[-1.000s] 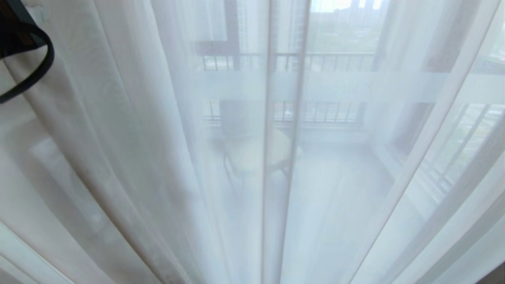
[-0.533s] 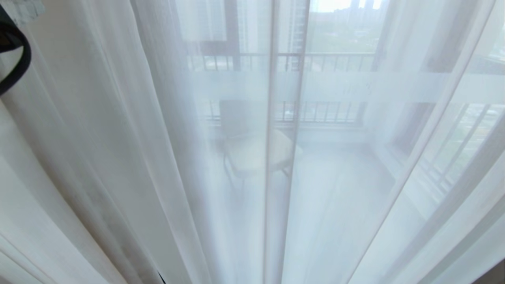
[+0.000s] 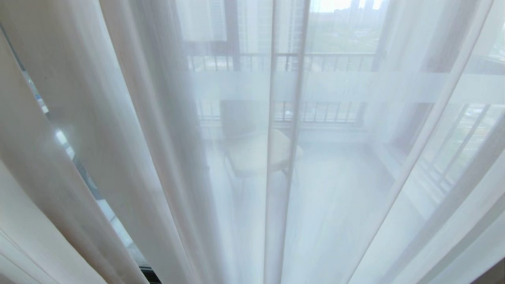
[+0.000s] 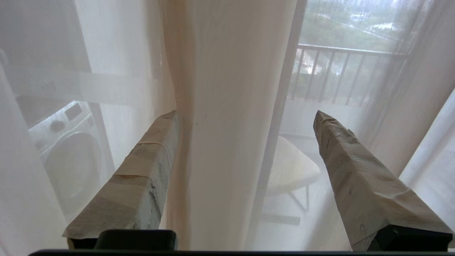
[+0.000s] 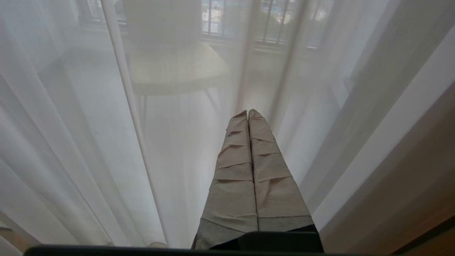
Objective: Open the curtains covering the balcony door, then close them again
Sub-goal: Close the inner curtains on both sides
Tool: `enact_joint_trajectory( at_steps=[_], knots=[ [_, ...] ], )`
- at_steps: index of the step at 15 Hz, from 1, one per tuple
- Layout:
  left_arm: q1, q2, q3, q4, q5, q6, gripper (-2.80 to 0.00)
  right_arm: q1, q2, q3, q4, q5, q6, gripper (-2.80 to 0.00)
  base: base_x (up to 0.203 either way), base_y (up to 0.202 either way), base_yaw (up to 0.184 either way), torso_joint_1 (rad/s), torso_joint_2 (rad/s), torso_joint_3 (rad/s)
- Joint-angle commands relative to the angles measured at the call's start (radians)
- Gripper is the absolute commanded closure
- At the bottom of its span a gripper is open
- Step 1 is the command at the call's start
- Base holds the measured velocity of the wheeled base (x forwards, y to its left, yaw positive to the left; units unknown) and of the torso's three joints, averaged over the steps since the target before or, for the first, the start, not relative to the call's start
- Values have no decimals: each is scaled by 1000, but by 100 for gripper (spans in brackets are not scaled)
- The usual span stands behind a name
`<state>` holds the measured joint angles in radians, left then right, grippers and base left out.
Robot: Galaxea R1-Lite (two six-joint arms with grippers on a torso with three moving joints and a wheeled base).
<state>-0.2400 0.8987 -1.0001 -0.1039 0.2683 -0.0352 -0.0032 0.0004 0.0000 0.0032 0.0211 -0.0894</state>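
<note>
Curtains (image 4: 227, 106): drawn across the balcony door (image 3: 79, 173).
Left gripper (image 4: 245, 117): spread wide, nothing held.
Right gripper (image 5: 248, 113): pressed together, parked.

A cream-seated chair (image 3: 256, 152) stands on the balcony floor (image 3: 339, 189), just before the barred railing (image 3: 315, 61) (hazy, all of it). A white washing machine (image 4: 67, 149) sits well left of the chair.
</note>
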Motion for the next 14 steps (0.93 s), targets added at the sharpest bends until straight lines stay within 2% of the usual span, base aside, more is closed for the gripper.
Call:
enact_joint_trajectory(
  at_steps=[1,4,9,10,14],
  knots=[
    [2,-168,55,32,5,17,-280,0,0,0,0,0,-1,0,0,0,0,0,0,0],
    [4,-266,94,126,6,29,-280,0,0,0,0,0,-1,0,0,0,0,0,0,0],
    [4,-285,104,128,9,29,-280,0,0,0,0,0,-1,0,0,0,0,0,0,0],
    [3,-291,109,128,6,29,0,0,0,0,0,0,-1,0,0,0,0,0,0,0],
    [2,-290,119,130,8,29,0,0,0,0,0,0,-1,0,0,0,0,0,0,0]
  ],
)
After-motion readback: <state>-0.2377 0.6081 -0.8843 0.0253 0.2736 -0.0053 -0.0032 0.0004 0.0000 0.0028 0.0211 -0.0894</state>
